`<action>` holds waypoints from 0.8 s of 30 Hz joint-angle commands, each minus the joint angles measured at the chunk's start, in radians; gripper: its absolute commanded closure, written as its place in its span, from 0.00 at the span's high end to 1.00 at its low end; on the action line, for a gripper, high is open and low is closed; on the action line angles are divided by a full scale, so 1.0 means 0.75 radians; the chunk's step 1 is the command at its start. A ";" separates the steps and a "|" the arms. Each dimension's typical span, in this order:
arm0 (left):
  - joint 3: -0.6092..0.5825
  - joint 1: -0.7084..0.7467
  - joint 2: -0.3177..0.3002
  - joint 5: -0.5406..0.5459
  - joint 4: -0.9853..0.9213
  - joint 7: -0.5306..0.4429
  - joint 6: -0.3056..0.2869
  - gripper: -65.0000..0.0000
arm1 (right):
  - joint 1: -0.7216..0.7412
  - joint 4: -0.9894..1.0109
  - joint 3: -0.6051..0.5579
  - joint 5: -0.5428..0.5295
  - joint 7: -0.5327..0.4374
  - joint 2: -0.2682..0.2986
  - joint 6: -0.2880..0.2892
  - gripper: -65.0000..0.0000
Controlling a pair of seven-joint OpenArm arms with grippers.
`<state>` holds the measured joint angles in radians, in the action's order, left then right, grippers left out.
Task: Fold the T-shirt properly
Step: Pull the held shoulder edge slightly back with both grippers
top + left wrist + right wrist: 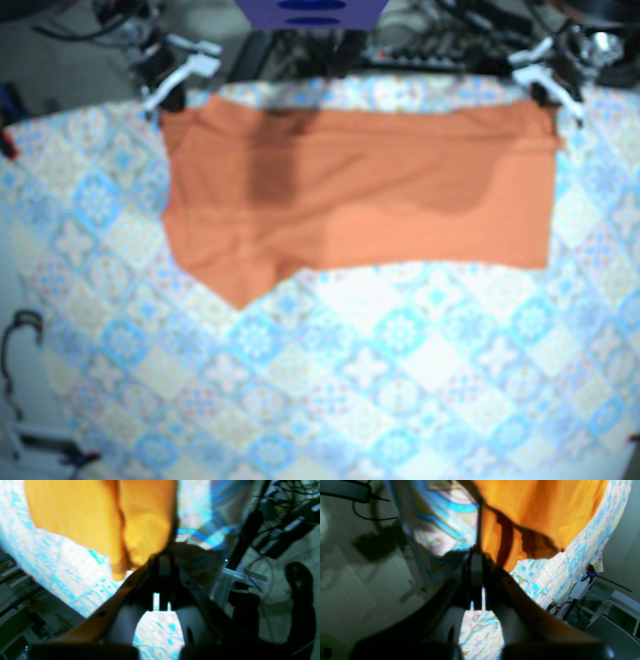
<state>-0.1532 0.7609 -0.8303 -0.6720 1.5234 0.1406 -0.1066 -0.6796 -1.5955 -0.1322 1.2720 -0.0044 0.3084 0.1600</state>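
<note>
The orange T-shirt (360,190) lies as a wide folded band across the far half of the table, with a pointed flap (238,285) hanging down at its lower left. My right gripper (165,98) is at the shirt's far left corner, and my left gripper (548,92) is at its far right corner. In the right wrist view the gripper (476,553) is shut on the edge of the T-shirt (535,510). The left wrist view shows the gripper (163,557) shut on a fold of the T-shirt (87,517).
A blue and white patterned tablecloth (400,380) covers the table. Cables and dark equipment (440,40) crowd the far edge. A blue clamp (590,573) holds the cloth at the table rim. The floor (287,555) lies beyond the table edge.
</note>
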 commanded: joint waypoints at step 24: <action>0.011 0.061 -0.033 0.001 0.007 -0.008 0.016 0.00 | -0.056 -0.026 0.059 -0.036 -0.012 0.015 -0.020 0.00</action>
<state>-0.1528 0.7982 -0.8368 -0.6724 1.5223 0.1375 -0.1059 -0.7143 -1.6028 -0.0921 1.2491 -0.0101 0.3130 0.1570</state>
